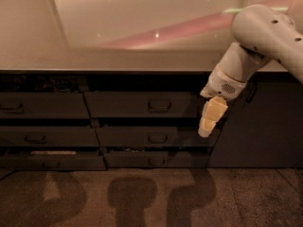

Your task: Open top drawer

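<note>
The top drawer (128, 104) is the wide dark grey front in the middle column, just under the countertop. Its small rounded loop handle (159, 105) sits near the centre. The front stands about level with the fronts around it. My gripper (209, 118) hangs pointing down and slightly left on the white arm (265, 32). It is at the drawer's right end, to the right of the handle and a little lower. It holds nothing.
A pale countertop (118, 56) overhangs the drawers. Two shallower drawer fronts (142, 137) lie below the top drawer. Another column of drawers (42, 105) stands to the left. A plain dark cabinet panel (265, 126) is at the right. Brown floor (142, 197) lies in front.
</note>
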You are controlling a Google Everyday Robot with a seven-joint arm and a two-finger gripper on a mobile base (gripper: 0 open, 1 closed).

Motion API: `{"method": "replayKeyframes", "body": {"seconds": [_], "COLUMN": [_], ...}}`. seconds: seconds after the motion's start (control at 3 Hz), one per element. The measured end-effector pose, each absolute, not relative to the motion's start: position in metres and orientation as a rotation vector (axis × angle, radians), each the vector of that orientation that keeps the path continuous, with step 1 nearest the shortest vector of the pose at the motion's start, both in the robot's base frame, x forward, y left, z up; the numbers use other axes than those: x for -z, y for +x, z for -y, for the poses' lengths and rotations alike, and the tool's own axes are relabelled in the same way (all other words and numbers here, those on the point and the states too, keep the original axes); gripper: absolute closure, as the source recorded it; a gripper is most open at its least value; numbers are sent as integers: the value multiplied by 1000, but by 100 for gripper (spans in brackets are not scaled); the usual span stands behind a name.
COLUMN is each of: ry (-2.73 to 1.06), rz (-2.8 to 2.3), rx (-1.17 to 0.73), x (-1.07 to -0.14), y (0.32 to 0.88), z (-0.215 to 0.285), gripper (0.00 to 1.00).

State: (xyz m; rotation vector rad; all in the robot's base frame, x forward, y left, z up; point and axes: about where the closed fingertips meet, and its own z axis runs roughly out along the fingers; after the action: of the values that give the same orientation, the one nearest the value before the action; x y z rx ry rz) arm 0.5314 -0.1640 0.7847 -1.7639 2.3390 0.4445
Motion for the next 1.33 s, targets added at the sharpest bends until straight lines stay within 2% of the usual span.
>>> {"method": "replayKeyframes", "body": {"seconds": [0.33,0.67,1.0,1.33], "ry": [-1753,-1722,-1724,-1734], "rz": [-2340,-2342,-2301,-2270], "rx": [-331,-51,107,116], "x": [-770,-754,-721,-702], "y": [530,516,499,497], "z": [167,182,184,180], "gripper": [0,0,0,0]}}
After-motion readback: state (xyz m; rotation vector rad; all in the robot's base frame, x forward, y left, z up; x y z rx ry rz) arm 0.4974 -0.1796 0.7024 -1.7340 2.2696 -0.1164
